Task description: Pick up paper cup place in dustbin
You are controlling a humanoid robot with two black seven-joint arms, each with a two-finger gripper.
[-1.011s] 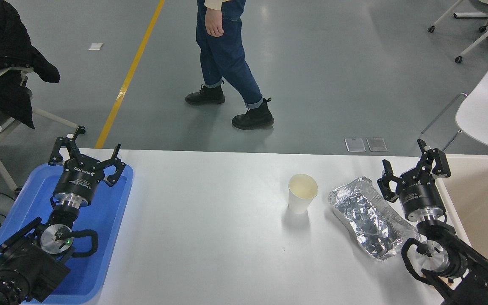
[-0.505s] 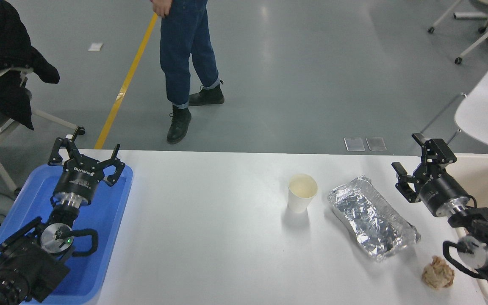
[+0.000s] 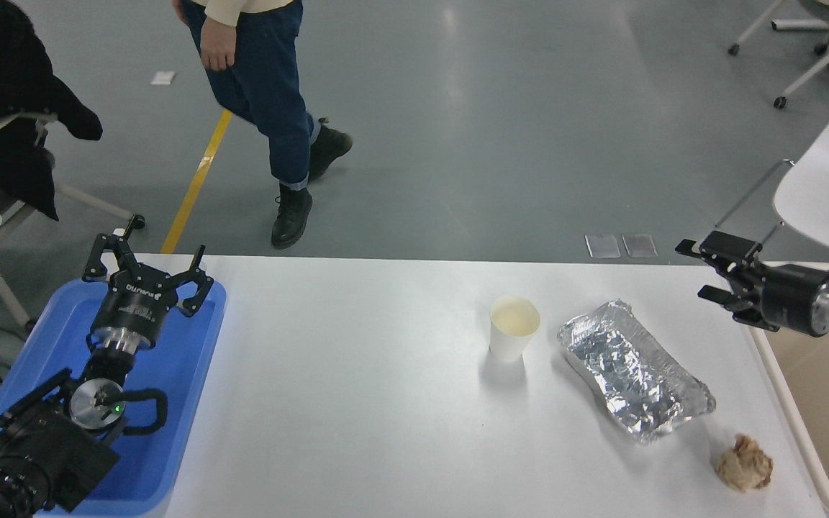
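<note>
The cup (image 3: 514, 329), upright and likely light and easily crushed, is best pinched gently at mid-wall. The right gripper (image 3: 702, 270) is spread, empty, far right.

right tool (image 3: 702, 270) spread, empty.

One paper cup (image 3: 514, 327), one foil tray (image 3: 634, 379), one brown paper ball (image 3: 744, 462), one dustbin (image 3: 789, 403), one blue tray (image 3: 191, 374), two grippers.
</note>
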